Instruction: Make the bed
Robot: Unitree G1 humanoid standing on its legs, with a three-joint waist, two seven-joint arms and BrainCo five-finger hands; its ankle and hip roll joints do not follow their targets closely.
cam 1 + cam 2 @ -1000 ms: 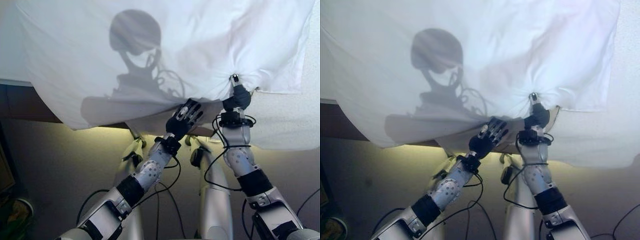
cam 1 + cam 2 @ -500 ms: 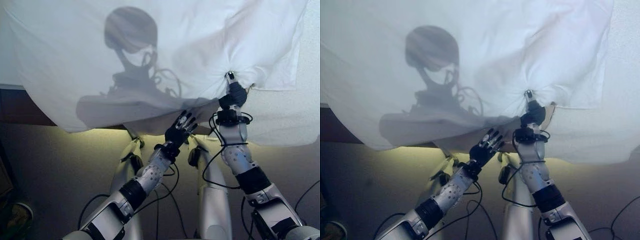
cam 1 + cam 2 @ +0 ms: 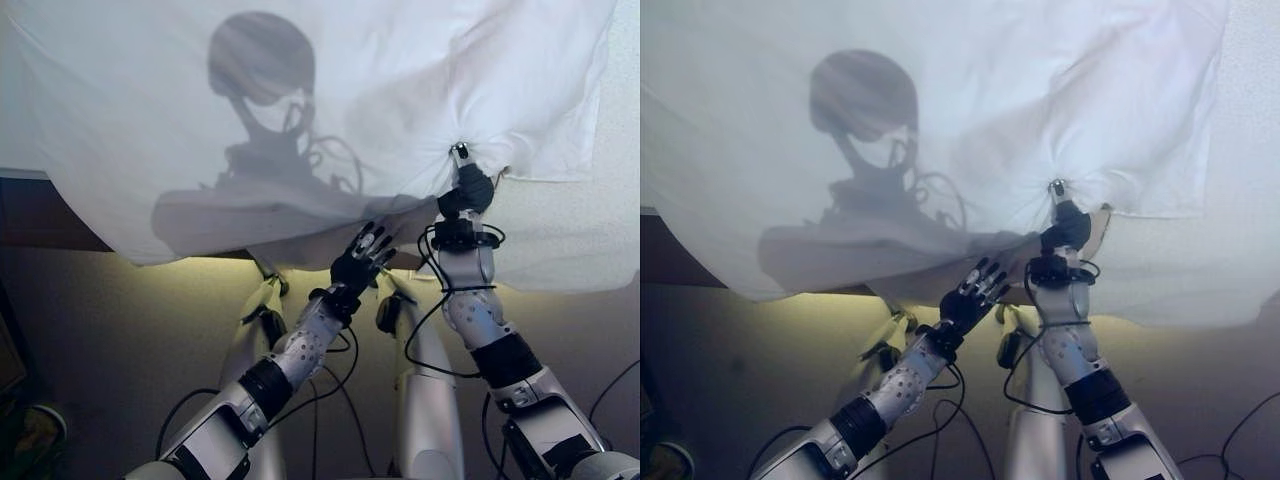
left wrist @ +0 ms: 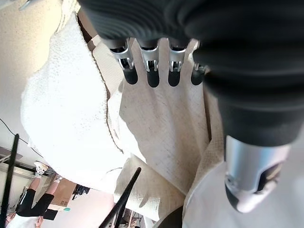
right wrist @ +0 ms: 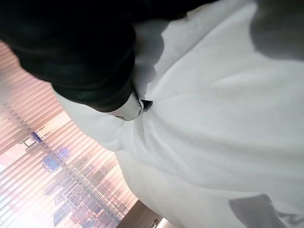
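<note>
Beyond both raised arms the bed (image 3: 575, 235) fills the far part of the head views, its textured cream cover exposed at the right and its dark side panel showing at the lower left edge. A white sheet (image 3: 150, 130) lies spread over the bed and overhangs the near edge, its long hem running left to right along that edge. The right hand (image 3: 467, 188) is closed on a gathered pinch of the sheet, with creases radiating from the grasp point; this lies close to the sheet's right border, just inside the near edge of the bed. In the right wrist view white cloth (image 5: 213, 118) bunches directly against that hand's dark cover. The left hand (image 3: 362, 258) hangs below the overhanging hem, fingers (image 4: 151, 71) straight and spread, holding nothing; in the left wrist view they point toward hanging folds of cloth close ahead but apart from them. The relation that governs the coming move appears to be this: the sheet lies up and forward of the free left hand, with the loose hem stretching away to the left. The left arm is therefore judged the nearer one to take that hem, while the right anchors the other end.
</note>
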